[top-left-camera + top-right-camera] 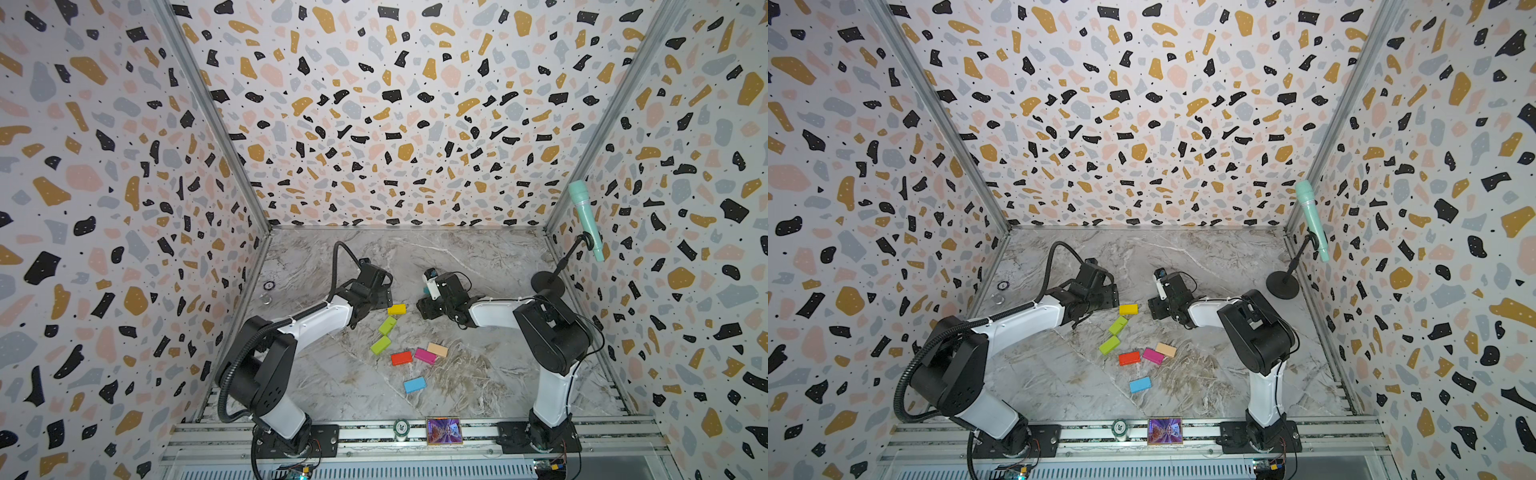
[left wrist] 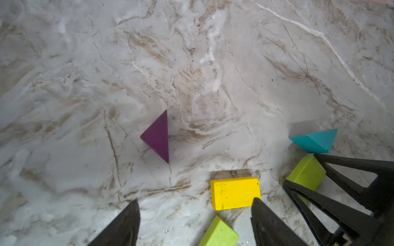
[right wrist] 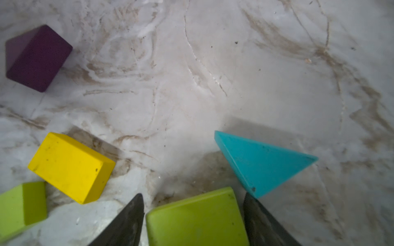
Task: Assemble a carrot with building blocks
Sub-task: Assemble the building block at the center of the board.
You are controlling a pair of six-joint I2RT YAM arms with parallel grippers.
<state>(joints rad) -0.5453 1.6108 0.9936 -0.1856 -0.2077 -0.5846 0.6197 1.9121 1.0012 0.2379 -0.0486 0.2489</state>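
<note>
Two right fingers (image 3: 132,217) flank a lime green block (image 3: 196,219) lying flat on the marbled tabletop (image 3: 213,74); they sit close against its two sides, partly closed, but whether they press it cannot be told; the teal triangle (image 3: 260,161) lies just beside that block, one corner at a fingertip; the left fingers (image 2: 128,223) are spread wide and grip nothing; the yellow block (image 2: 234,192) lies by the tip of one of them, and a second lime green block (image 2: 219,232) shows in the gap between them, clear of both; the purple triangle (image 2: 157,136) lies out beyond their tips, well apart from the other blocks.

Both top views show the two wrists facing each other near the middle of the tabletop, hiding the triangles and the flanked block; the yellow block lies between the wrists; from it the loose blocks trail toward the near edge: the second lime green block just beside the yellow one, a third lime green block (image 1: 380,345) next, then the red block (image 1: 401,358), the magenta block (image 1: 425,355) and the tan block (image 1: 437,349) close together in a short row; the light blue block (image 1: 414,385) lies alone, nearest the near edge; a mint microphone (image 1: 584,216) on a black stand occupies the far right corner.
</note>
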